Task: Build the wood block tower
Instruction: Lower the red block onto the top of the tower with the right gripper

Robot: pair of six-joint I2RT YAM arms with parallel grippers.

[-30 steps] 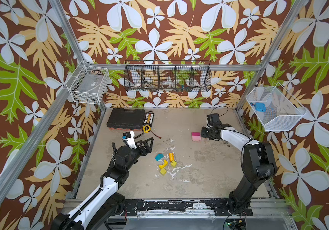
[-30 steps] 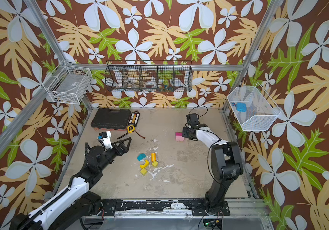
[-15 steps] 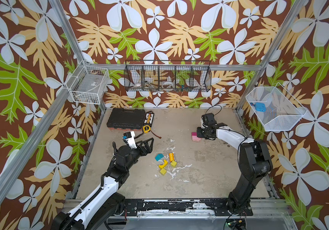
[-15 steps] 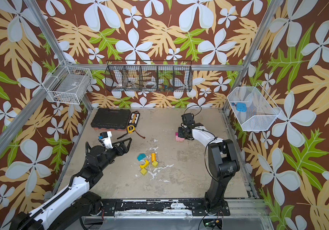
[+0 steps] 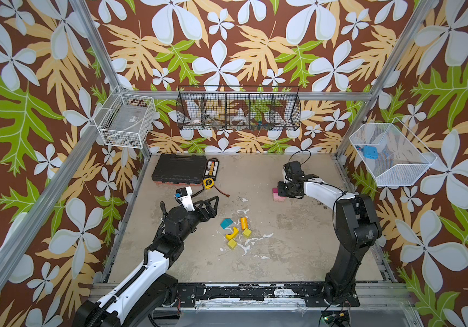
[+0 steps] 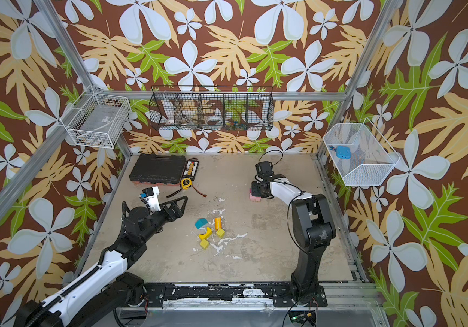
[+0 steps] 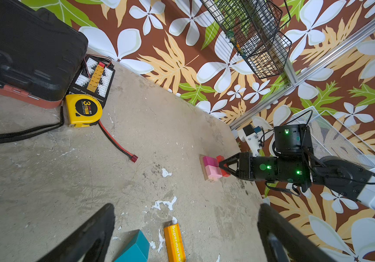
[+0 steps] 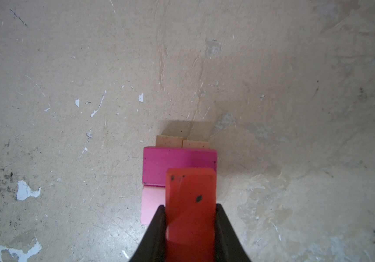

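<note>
Holding a red block in the right tool, pinched tight by its two sides. Sticking out past the tool tips, over a magenta block and a pink block lying side by side. Under those, two tan planks, flat on the desk. Hard to say whether touching the magenta one or just above it.

As for the left tool: spread wide open, gripping nothing. Right in front of its tips, lying on the desk, a teal block and an orange block, close together. Near those, well apart from the right tool, some yellow blocks.
</note>
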